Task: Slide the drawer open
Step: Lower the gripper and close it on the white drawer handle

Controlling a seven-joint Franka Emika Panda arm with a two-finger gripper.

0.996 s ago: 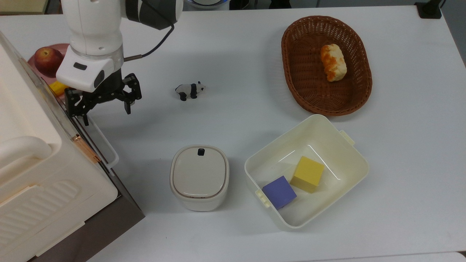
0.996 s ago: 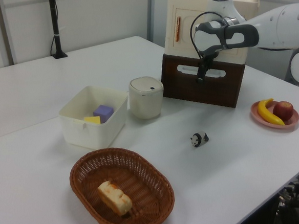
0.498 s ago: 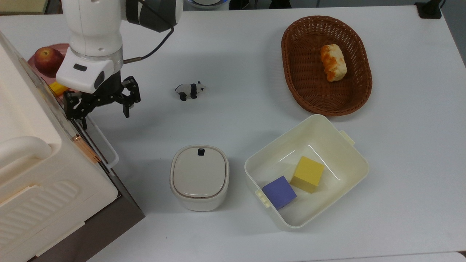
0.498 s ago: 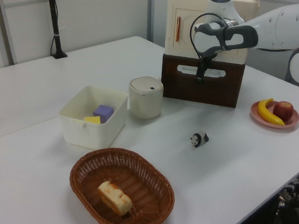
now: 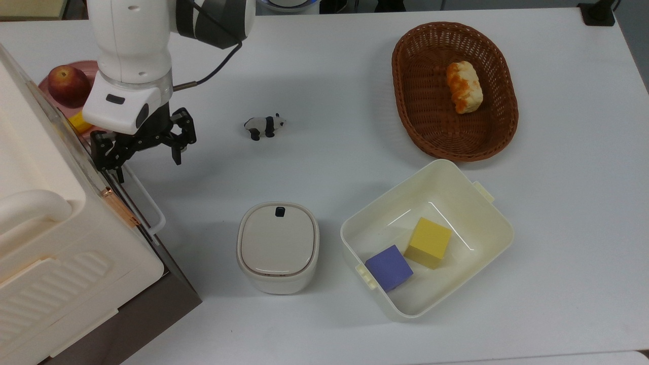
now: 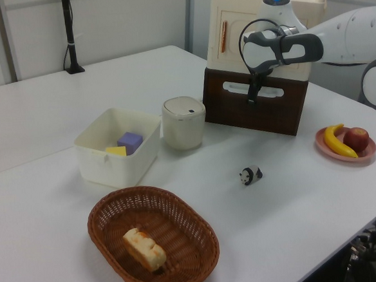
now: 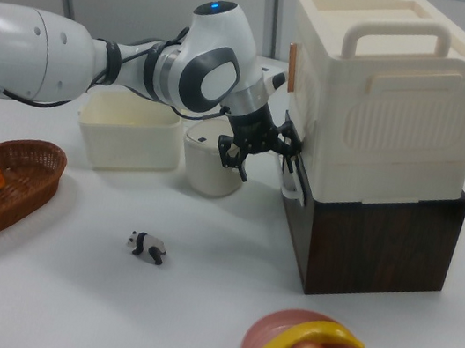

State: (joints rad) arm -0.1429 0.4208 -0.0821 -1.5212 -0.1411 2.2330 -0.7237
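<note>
Stiff wooden drawer with dark brown front [image 6: 255, 110] likely slides with some drag under the big cream box [image 7: 380, 92], so the open black two-finger gripper [image 5: 147, 144], beside it, should grasp its white loop handle [image 5: 147, 203]

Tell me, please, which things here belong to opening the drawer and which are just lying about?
Belonging to the job:
- dark brown wooden drawer
- its white loop handle
- open black two-finger gripper

Just lying about:
- big cream ribbed plastic box
- toy panda
- brown wicker basket
- cream tub of cubes
- lidded cream jar
- pink fruit plate
</note>
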